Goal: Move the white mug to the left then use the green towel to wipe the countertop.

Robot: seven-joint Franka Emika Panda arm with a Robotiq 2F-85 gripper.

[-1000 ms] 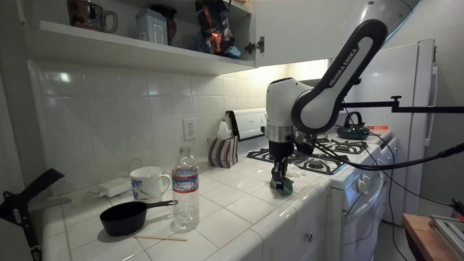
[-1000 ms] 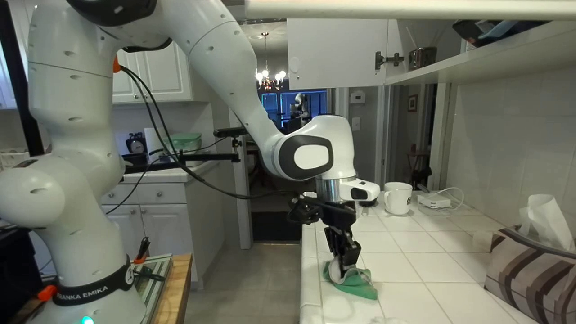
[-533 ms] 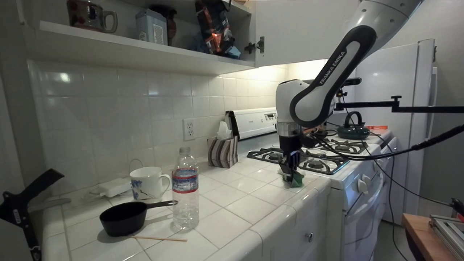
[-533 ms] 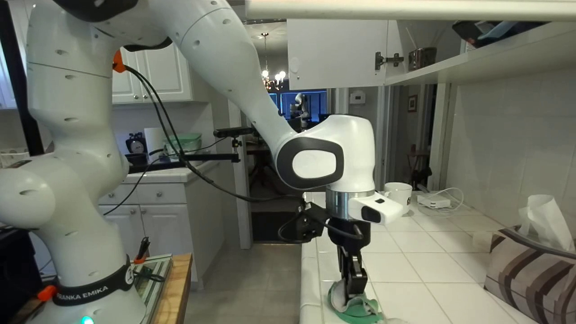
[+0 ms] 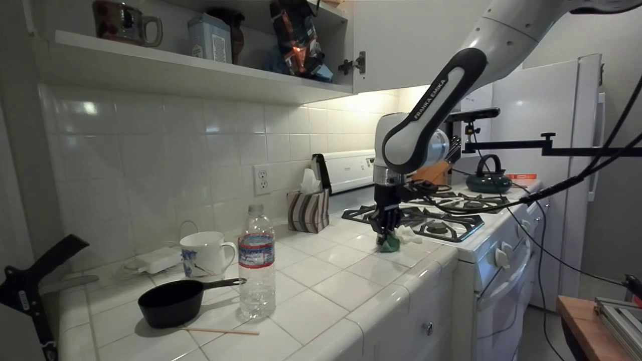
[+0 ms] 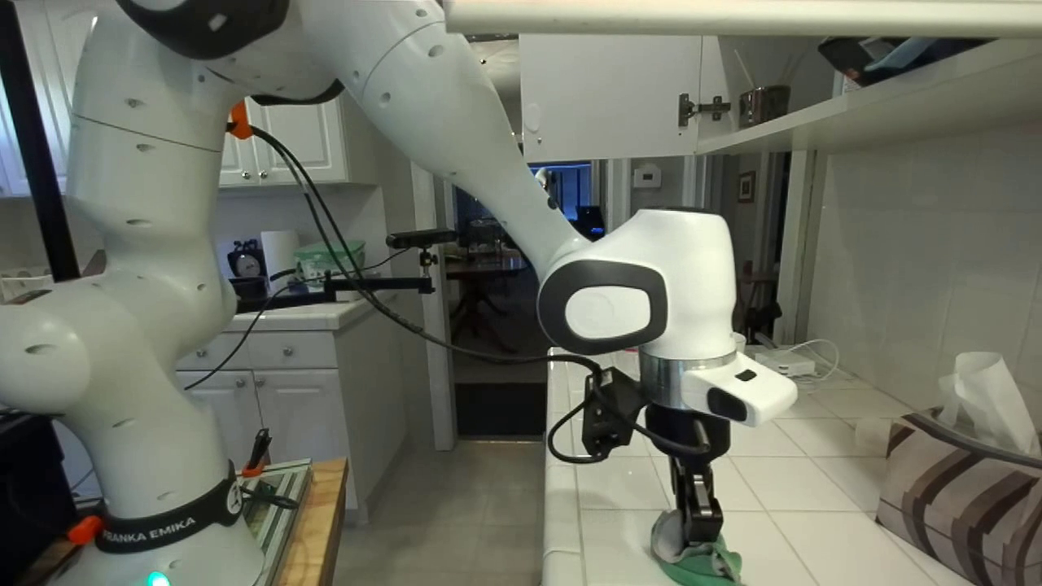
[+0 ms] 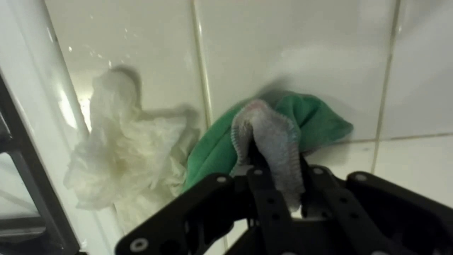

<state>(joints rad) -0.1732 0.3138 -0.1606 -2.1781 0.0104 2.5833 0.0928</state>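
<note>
My gripper (image 5: 384,231) points down over the tiled countertop (image 5: 321,288), close to the stove. Its fingers are shut on the green towel (image 5: 388,244), whose grey underside bunches up between them in the wrist view (image 7: 272,141). The towel's green folds (image 6: 700,567) spread below the fingertips and appear to touch the tiles. The white mug (image 5: 200,254) with a blue flower pattern stands upright at the far end of the counter, by the wall, well away from the gripper. In an exterior view the arm hides most of the mug (image 6: 739,342).
Crumpled white paper (image 7: 131,152) lies beside the towel, against the stove edge (image 7: 53,141). A striped tissue box (image 5: 308,210) stands by the wall. A plastic bottle (image 5: 257,286), a black pan (image 5: 170,303) and a thin stick (image 5: 220,330) are near the mug. A shelf (image 5: 200,75) hangs above.
My gripper has dragged the towel first toward the stove, then across the counter toward the back wall. The mug and the other objects have not moved.
</note>
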